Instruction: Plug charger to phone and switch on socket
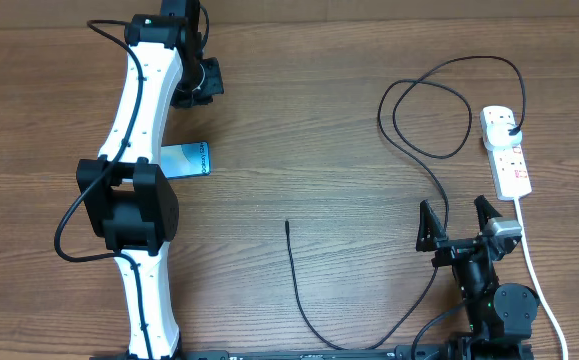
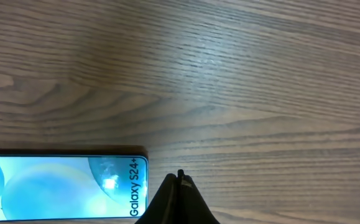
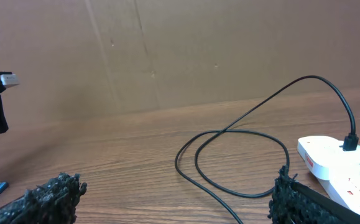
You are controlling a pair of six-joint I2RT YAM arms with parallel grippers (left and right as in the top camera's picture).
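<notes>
Phone (image 1: 184, 160) lies lit at left of centre; the charger (image 1: 294, 270) loops from the socket (image 1: 506, 150) at far right to a loose tip near the middle. Left wrist: the left gripper (image 2: 181, 178) is pinched shut on nothing, just beside the phone's (image 2: 64, 186) end. Right wrist: the right gripper (image 3: 170, 199) gapes wide, empty.

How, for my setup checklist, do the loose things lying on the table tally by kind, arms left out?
Phone: 1
Black charger cable: 1
White power strip: 1
Total: 3
</notes>
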